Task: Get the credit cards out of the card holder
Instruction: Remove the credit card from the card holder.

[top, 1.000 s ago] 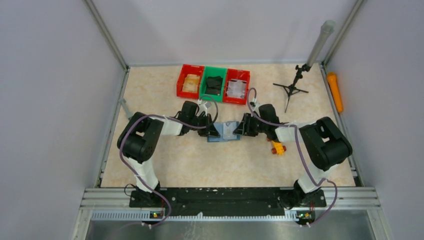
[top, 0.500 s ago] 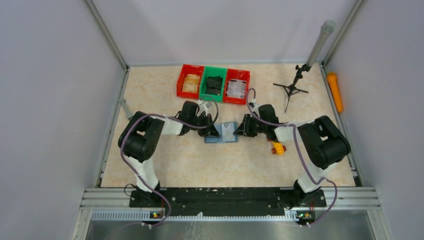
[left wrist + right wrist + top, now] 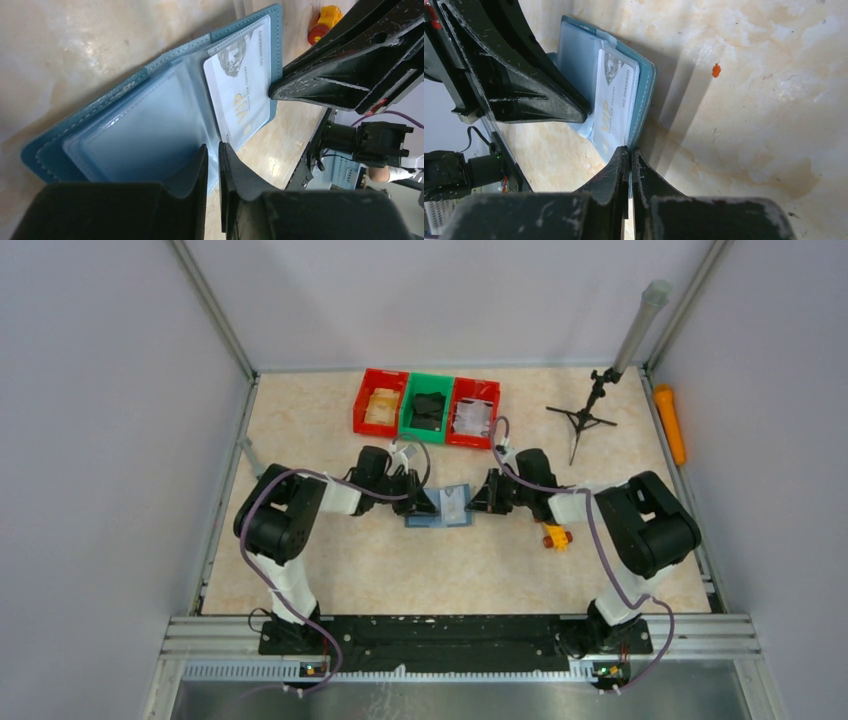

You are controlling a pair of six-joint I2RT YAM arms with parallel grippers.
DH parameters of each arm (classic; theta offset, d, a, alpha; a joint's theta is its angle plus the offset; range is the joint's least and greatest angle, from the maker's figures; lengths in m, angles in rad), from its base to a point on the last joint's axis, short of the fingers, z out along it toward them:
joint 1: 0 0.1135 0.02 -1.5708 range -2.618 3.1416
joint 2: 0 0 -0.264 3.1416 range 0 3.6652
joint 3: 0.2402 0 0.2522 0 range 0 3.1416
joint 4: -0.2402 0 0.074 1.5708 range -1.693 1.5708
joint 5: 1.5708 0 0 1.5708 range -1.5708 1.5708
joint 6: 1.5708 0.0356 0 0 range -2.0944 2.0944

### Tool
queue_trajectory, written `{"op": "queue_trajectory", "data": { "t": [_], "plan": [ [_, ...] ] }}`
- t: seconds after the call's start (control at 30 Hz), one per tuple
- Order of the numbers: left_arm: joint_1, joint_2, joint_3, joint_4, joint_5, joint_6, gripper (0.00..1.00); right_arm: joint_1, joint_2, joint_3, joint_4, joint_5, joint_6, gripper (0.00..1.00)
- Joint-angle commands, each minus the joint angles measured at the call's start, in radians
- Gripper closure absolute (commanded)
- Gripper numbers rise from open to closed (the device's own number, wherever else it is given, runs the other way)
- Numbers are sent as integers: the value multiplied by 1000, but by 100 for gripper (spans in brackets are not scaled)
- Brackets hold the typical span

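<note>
The teal-blue card holder (image 3: 440,512) lies open on the table between my two grippers. In the left wrist view its (image 3: 145,122) clear inner sleeves show, and one pale silver-white card (image 3: 239,85) with gold "VIP" sits in the right-hand sleeve. No dark cards show. My left gripper (image 3: 212,150) is slightly open at the near edge of a clear sleeve. My right gripper (image 3: 630,151) is closed on the holder's teal edge (image 3: 647,95) beside the card (image 3: 616,97). In the top view the left gripper (image 3: 427,504) and the right gripper (image 3: 474,501) meet at the holder.
Two red bins (image 3: 380,402) (image 3: 474,412) flank a green bin (image 3: 428,408) at the back. A yellow-orange toy block (image 3: 556,536) lies by the right arm. A small tripod stand (image 3: 584,420) and an orange cylinder (image 3: 670,424) are at the back right.
The card holder and both grippers have shifted a little to the left; the holder stays open between them.
</note>
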Motion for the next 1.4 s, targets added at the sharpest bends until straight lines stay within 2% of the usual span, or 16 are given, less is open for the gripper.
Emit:
{"op": "queue_trajectory", "data": {
  "t": [0.0, 0.13, 0.23, 0.37, 0.47, 0.57, 0.83, 1.0, 1.07, 1.2, 1.23, 1.27, 1.37],
  "plan": [
    [22, -81, -48, 38, -29, 6, 79, 11, -32, -19, 60, -21, 3, 100],
    [23, -202, -73, -13, -76, 66, 66, 1, -63, -41, 89, -26, 14, 100],
    [24, -317, -100, -67, -165, 117, 48, -4, -90, -60, 117, -20, 21, 100],
    [30, -432, -132, -154, -364, 159, 23, -7, -110, -70, 126, -4, 16, 100],
    [34, -466, -129, -227, -492, 180, 15, -7, -111, -70, 124, -2, 13, 100],
    [34, -450, -110, -279, -517, 200, 14, -6, -111, -70, 119, 7, 10, 100],
    [33, -266, 37, -497, -409, 244, 29, -7, -111, -71, 114, 15, 5, 100],
    [30, -228, 49, -485, -363, 238, 50, -7, -106, -69, 116, 14, 5, 100],
    [28, -225, 43, -453, -355, 232, 61, -7, -102, -69, 120, 7, 6, 100],
    [27, -230, 20, -374, -299, 215, 100, -7, -97, -69, 125, -3, 7, 100],
    [27, -241, 10, -356, -285, 212, 100, -7, -98, -72, 127, -3, 7, 96],
    [27, -264, -8, -320, -268, 206, 100, -7, -98, -74, 130, -4, 9, 86],
    [28, -332, -61, -221, -238, 182, 100, -7, -96, -80, 134, 1, 12, 64]
  ]
}}
